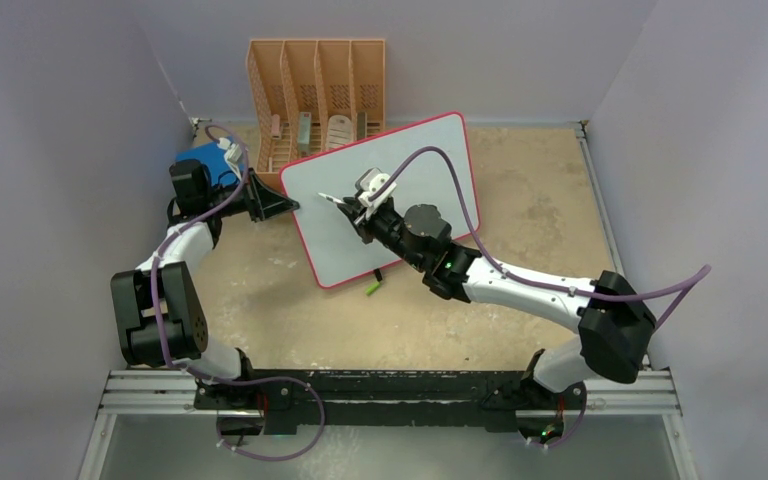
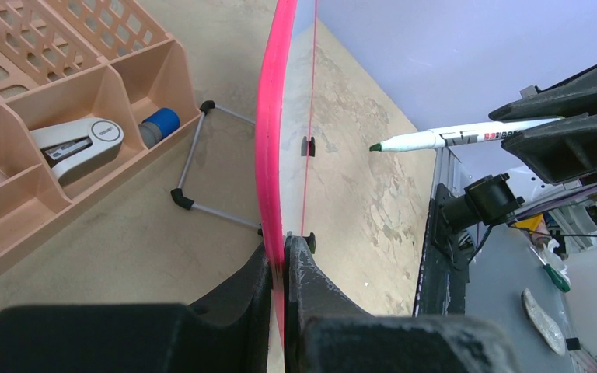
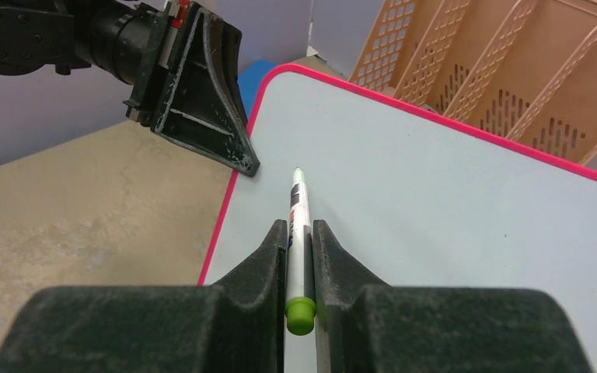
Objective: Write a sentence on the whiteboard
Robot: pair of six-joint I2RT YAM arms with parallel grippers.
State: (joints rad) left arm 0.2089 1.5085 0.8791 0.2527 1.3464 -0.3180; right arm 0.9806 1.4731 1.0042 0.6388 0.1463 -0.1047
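Nearest the arm bases, bare tan worktop; just off the near edge of the whiteboard, a small green piece lying flat. Further in, right pincer clamped on a white marker, green end cap poking out behind the fingers, green tip aimed at the board; from the left wrist view, tip held apart from the glossy face, not touching. Whiteboard in the middle of the worktop, propped at a tilt, pink rim all round, face pale and even. At its left edge, left pincer pinched shut on the rim, one finger on each side of the board. Behind the board, a thin wire stand with black feet resting on the worktop. Beyond the left pincer, a blue flat book near the left wall. Farthest back, a peach slotted rack against the rear wall, a grey stapler lying in one of its compartments
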